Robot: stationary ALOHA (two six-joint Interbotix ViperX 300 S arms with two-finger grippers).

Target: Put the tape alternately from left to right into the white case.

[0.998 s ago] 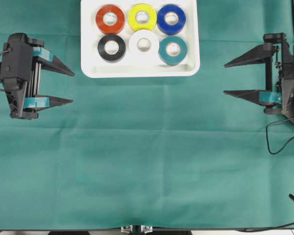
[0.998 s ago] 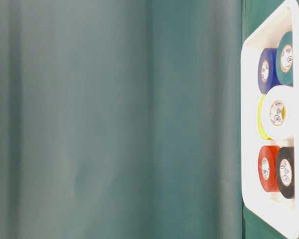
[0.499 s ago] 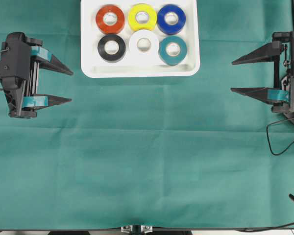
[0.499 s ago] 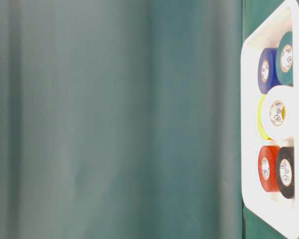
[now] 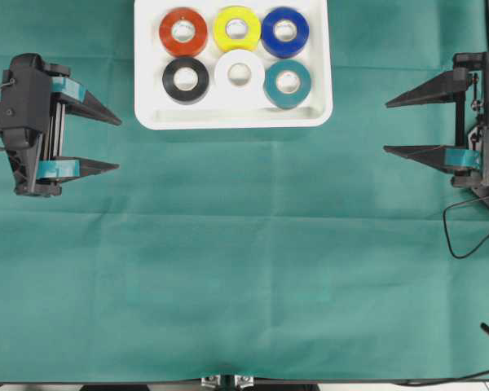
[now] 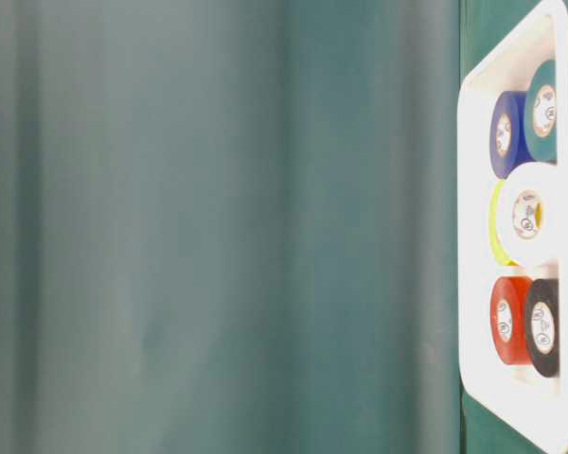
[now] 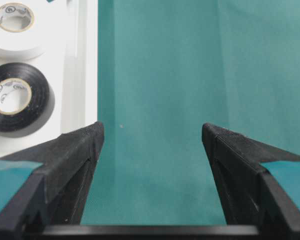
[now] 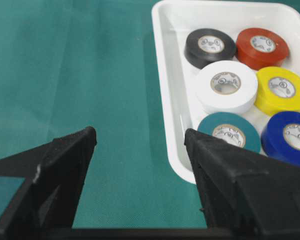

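The white case (image 5: 233,120) sits at the top middle of the green cloth. Six tape rolls lie flat in it in two rows: red (image 5: 166,32), yellow (image 5: 220,29) and blue (image 5: 268,32) at the back, black (image 5: 169,80), white (image 5: 222,75) and teal (image 5: 270,84) in front. My left gripper (image 5: 120,147) stands open at the left edge, well clear of the case, with only cloth between its fingers (image 7: 151,129). At the right edge my right gripper (image 5: 385,128) is also open and empty (image 8: 140,132), apart from the case.
Green cloth (image 5: 244,269) covers the whole table. A black cable (image 5: 460,232) loops on the cloth at the right edge beside the right arm. The table-level view shows the case rim (image 6: 469,236) at its right side.
The right gripper drew back to the right, away from the case, and then stopped. The left gripper shifted very slightly left. The rolls have not moved.
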